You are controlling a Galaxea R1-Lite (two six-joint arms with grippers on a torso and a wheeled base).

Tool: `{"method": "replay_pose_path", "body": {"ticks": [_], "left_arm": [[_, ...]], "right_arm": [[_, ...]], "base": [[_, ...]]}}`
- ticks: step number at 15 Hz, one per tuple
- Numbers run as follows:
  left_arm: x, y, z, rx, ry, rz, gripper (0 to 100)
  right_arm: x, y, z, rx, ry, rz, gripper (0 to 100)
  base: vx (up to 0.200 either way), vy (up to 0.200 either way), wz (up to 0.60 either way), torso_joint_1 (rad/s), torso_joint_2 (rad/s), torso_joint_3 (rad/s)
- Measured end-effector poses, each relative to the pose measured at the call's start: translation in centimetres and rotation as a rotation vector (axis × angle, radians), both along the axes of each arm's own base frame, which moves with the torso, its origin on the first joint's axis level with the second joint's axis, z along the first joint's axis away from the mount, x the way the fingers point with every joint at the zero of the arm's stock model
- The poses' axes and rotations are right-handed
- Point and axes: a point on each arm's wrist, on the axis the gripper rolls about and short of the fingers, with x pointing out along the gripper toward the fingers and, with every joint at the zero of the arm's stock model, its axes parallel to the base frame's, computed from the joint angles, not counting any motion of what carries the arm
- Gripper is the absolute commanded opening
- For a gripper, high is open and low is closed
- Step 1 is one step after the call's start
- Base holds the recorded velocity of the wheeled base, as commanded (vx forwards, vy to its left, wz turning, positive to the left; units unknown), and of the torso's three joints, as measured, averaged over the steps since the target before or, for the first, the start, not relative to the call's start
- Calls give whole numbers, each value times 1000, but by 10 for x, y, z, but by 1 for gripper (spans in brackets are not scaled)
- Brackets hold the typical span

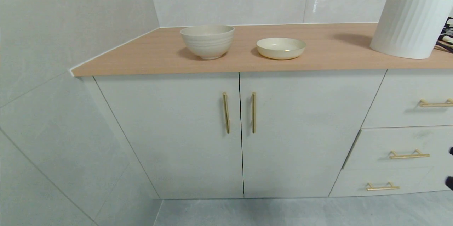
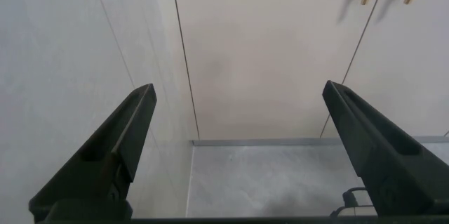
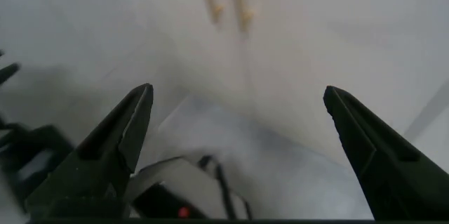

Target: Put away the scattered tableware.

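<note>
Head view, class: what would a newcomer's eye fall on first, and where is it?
Two cream dishes stand apart on the wooden countertop: a deep ribbed bowl towards the left, a shallow bowl to its right. Below, two closed cabinet doors meet at gold handles; a white ribbed container stands far right.

Deep bowl (image 1: 207, 41) — inside mostly hidden, ribbed canister (image 1: 410, 17) cropped at right, dark items (image 1: 446, 37) indistinct

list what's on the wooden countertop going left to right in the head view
deep ribbed bowl → shallow dish → tall white fluted container
</note>
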Motion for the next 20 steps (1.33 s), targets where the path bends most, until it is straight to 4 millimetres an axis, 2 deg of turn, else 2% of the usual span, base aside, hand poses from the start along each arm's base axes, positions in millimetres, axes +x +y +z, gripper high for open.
{"method": "replay_pose_path", "body": {"ticks": [2,7,10,13,15,20], "left_arm": [[0,0,0,0,0,0,100],[0,0,0,0,0,0,100],[0,0,0,0,0,0,100],[0,0,0,0,0,0,100],[0,0,0,0,0,0,100],[0,0,0,0,0,0,100]], "right_arm": [[47,22,9,-13,71,102,100],[155,89,4,-48,200,229,100],[202,124,-7,-31,219,261,100],[235,152,-21,9,113,288,100],[244,164,-35,40,157,283,100],[258,185,-50,94,161,237,100]], "base": [[0,0,0,0,0,0],[0,0,0,0,0,0],[0,0,0,0,0,0],[0,0,0,0,0,0],[0,0,0,0,0,0],[0,0,0,0,0,0]]}}
